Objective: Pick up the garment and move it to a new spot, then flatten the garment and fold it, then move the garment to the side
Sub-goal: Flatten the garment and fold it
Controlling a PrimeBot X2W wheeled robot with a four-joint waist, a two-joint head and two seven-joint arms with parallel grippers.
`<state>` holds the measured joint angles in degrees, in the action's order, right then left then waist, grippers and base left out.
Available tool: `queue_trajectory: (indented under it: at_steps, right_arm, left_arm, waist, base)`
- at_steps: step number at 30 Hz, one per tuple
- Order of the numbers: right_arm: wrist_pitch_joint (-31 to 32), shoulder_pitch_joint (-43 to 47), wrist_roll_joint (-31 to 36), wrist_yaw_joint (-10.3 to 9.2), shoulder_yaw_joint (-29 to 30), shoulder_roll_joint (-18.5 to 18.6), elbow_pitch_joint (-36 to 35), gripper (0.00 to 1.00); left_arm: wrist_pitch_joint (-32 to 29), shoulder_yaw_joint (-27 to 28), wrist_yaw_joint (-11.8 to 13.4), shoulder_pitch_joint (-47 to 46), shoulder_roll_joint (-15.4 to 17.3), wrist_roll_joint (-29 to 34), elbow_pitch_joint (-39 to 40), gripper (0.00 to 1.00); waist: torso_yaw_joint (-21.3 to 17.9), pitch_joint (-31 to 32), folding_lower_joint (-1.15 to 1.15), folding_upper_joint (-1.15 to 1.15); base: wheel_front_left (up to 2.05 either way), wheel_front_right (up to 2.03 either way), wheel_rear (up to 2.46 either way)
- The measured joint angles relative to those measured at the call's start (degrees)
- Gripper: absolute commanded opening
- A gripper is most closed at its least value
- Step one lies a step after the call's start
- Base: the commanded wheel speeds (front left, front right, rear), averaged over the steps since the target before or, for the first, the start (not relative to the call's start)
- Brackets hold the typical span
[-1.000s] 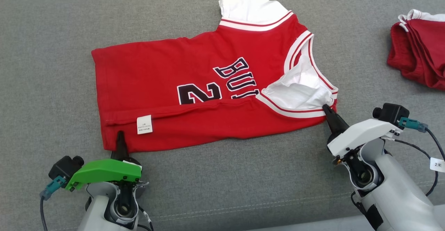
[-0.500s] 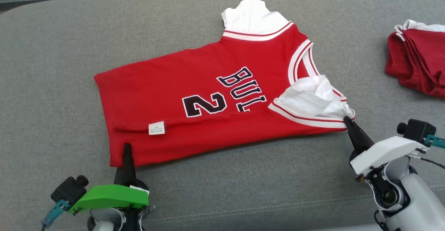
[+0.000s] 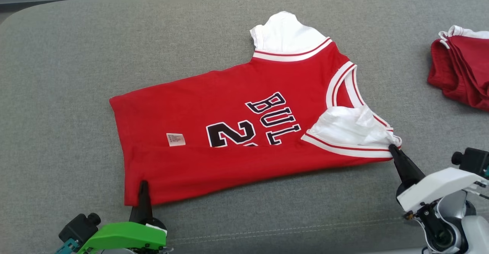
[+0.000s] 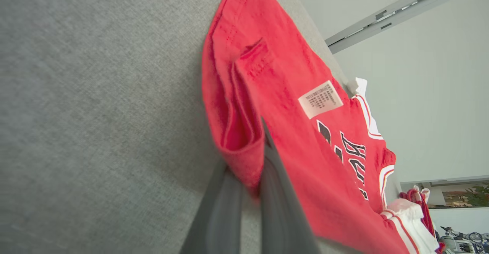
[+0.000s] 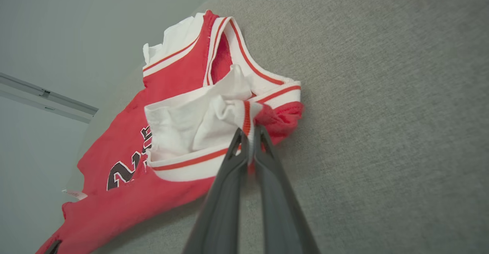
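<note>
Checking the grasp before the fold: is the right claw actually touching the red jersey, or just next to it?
Touching. The right wrist view shows the right claw closed on the jersey, with bunched white-and-red shoulder trim pinched between its fingertips.

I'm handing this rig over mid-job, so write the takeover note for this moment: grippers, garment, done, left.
Left gripper: shut on the red jersey at its near hem corner.
Right gripper: shut on its near shoulder corner, white lining bunched there.
Jersey: flat on the grey cushion, print up, near long edge turned over the front, care label showing.
Another red garment lies far right.
Done: laid flat, lengthwise fold begun.
Left: finish folding, move it aside.
</note>
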<state>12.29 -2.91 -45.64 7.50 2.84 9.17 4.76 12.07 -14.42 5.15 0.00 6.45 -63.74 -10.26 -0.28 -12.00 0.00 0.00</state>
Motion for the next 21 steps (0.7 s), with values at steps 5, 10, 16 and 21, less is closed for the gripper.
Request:
queue_trajectory:
  at_steps: [5,10,16,21]
  right_arm:
    - [3.61,-5.97,4.26,-0.01,1.48,-3.36,3.45,0.00]
    - [4.58,-10.48,7.25,-0.01,2.02,-4.63,9.93,0.00]
    - [3.82,-11.49,8.12,-0.01,2.29,-5.12,13.94,0.23]
    - [2.57,-11.09,7.30,-0.01,1.88,-5.42,13.46,1.00]
  left_arm:
    - [0.11,0.16,0.47,-1.16,-0.26,-0.11,-3.27,0.00]
    - [0.37,-0.40,0.10,-2.49,-1.00,-0.07,-6.82,0.00]
    - [0.70,-0.86,-0.29,-3.11,-1.75,-0.16,-9.62,0.00]
    - [1.07,-0.80,-0.63,-2.86,-1.83,-0.20,-10.60,0.00]
  waist:
    - [-0.10,-0.84,0.00,0.00]
    - [0.70,-1.00,0.00,0.00]
    - [1.49,0.10,0.00,0.00]
    - [1.21,1.25,0.00,0.00]
  base:
    - [0.00,0.00,0.00]
    - [0.00,0.00,0.00]
    - [0.00,0.00,0.00]
    - [0.00,0.00,0.00]
